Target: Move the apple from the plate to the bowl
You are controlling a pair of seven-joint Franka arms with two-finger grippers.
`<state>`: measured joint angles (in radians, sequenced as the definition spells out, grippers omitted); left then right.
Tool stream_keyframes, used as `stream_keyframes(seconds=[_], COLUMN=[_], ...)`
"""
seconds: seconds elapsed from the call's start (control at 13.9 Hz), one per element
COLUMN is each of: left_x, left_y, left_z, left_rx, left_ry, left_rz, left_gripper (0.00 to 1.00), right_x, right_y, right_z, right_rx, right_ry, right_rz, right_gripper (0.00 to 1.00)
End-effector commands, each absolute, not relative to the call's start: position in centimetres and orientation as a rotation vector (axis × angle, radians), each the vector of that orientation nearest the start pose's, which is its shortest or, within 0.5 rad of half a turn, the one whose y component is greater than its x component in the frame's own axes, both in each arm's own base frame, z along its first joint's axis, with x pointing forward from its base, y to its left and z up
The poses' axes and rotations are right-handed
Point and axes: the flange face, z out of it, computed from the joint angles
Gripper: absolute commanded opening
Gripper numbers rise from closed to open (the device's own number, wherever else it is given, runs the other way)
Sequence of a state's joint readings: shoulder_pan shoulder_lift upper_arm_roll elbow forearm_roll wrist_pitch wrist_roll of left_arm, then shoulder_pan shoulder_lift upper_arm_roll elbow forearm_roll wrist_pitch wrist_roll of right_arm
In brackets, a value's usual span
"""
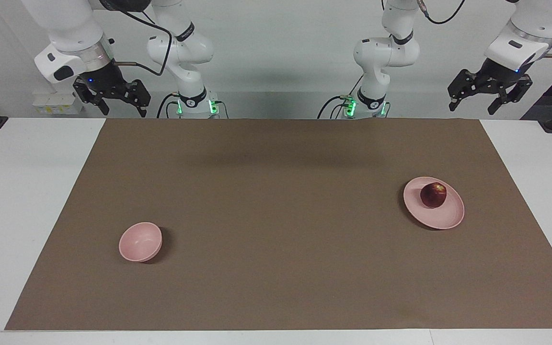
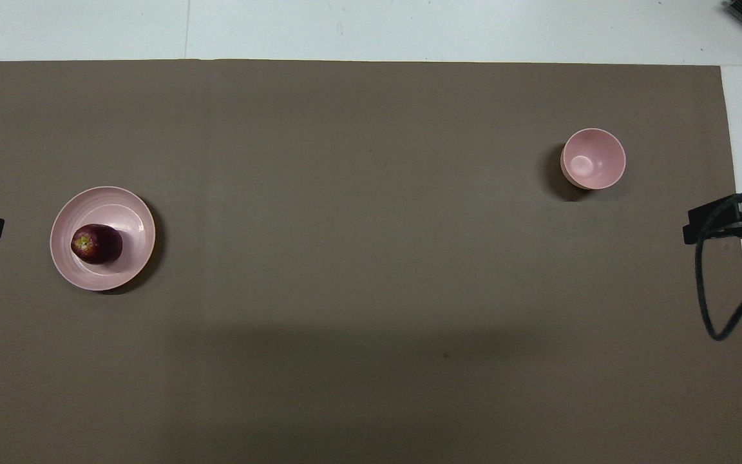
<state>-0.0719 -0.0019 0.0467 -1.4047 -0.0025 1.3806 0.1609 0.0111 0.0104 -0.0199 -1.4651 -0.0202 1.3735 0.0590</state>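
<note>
The apple, dark red with a yellowish patch at its top, lies on the plate, on the part of it nearer to the robots. The pale pink plate rests flat on the brown mat toward the left arm's end of the table. The bowl, small, deep and pink, stands upright on the same mat toward the right arm's end, well apart from the plate and a little farther from the robots; it seems empty inside.

The left gripper hangs in the air above the left arm's end of the table, its fingers apart and holding nothing. The right gripper hangs in the same way at its own end, fingers also apart and empty. Both arms wait, far from the apple.
</note>
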Motion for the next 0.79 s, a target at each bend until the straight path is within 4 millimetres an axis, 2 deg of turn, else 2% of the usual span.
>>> stream_keyframes(seconds=[0.0,0.5,0.72], left_x=[53.0,53.0,52.9], left_y=[-1.4,-1.4,-1.2], left_z=[69.2,69.0,68.1], left_rx=[-3.143,-3.145,-3.142], left_ry=[0.294,0.283,0.3], left_rz=[0.018,0.023,-0.057], left_gripper=[1.0,1.0,1.0], right_x=[53.9,53.6,53.3], right_y=[-0.1,0.7,1.1], right_z=[65.3,65.3,64.9], right_rx=[-3.131,-3.071,-3.031], right_ry=[0.135,0.248,0.316], right_rz=[0.159,0.183,0.21], right_gripper=[1.0,1.0,1.0])
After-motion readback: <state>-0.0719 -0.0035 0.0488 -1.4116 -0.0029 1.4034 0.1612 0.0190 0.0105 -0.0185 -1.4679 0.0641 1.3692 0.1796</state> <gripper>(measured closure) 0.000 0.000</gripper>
